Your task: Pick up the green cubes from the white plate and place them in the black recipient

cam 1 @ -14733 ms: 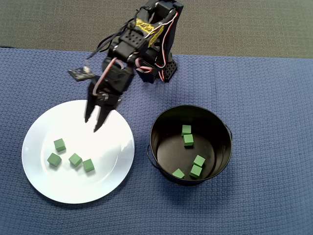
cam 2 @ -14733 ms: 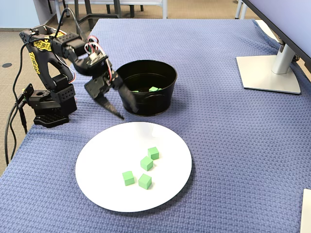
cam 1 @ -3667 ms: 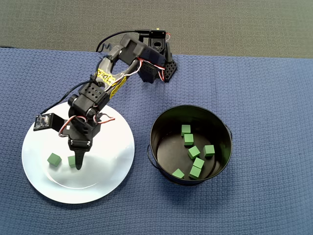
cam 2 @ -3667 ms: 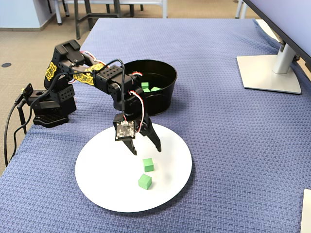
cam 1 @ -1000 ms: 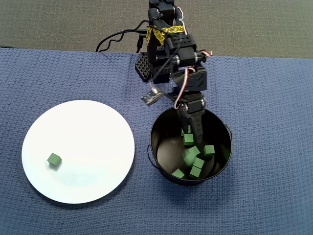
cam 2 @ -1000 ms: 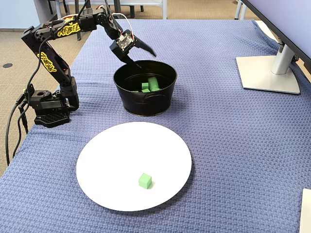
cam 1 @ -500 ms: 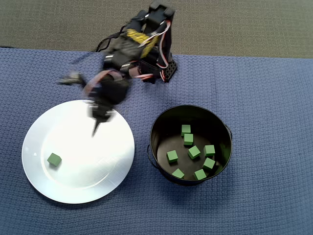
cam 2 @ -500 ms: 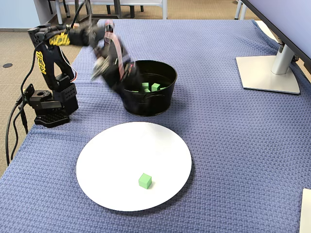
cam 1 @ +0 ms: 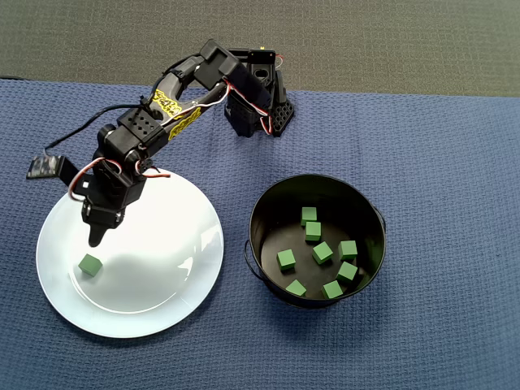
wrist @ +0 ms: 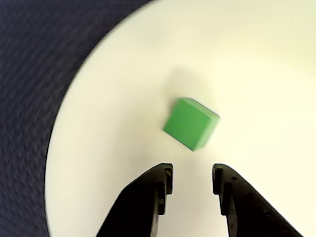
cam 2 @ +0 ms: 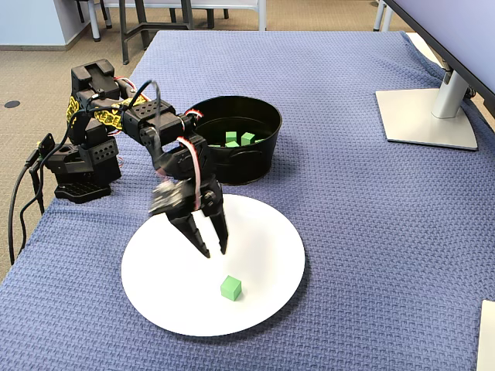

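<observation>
Gripper [wrist: 192, 181] hanging empty, fingers spread a bit, just short of last green cube [wrist: 191, 123] sitting near the plate [cam 1: 175, 276] edge farthest from the bucket [cam 1: 268, 203]. Risk: cube's sitting skewed to fingers, so closing may be knocking it across the slick plate. Blue woven cloth [cam 2: 371, 232] covering table; monitor stand [cam 2: 429, 116] at far corner.

The plate [cam 1: 175, 284] looked glossy white, the cube [wrist: 191, 123] matt green, the bucket [cam 2: 255, 166] shiny black metal, the blue tablecloth [cam 1: 439, 162] coarsely woven.
</observation>
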Available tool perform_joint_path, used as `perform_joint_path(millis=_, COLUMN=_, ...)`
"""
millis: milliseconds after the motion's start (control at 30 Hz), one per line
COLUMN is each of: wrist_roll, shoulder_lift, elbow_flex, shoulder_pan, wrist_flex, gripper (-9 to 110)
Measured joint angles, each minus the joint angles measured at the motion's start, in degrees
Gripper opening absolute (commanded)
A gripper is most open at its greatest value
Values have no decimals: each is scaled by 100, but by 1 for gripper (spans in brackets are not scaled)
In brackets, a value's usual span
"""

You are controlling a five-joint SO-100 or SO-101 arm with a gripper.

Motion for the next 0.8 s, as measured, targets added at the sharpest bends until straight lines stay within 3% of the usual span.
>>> perform_joint_path(millis=133, wrist_roll=-2057, shoulder_lift=360, elbow_flex=1134, shoulder_pan=158, wrist_flex=-1327, gripper=36)
perform_joint_path(millis=300, wrist_roll=-4298, shoulder_lift=791, elbow_flex=3208, shoulder_pan=264, wrist_flex=-4113, gripper=33)
perform_joint_path(millis=467, wrist_roll=-4983, shoulder_lift=817, elbow_flex=3718, shoulder_pan=272, wrist_flex=-5089, gripper=31)
perform_joint_path(millis=800, wrist_roll=-5405, shoulder_lift=334, elbow_flex=3762, shoulder_pan=343, wrist_flex=-6337, gripper=30)
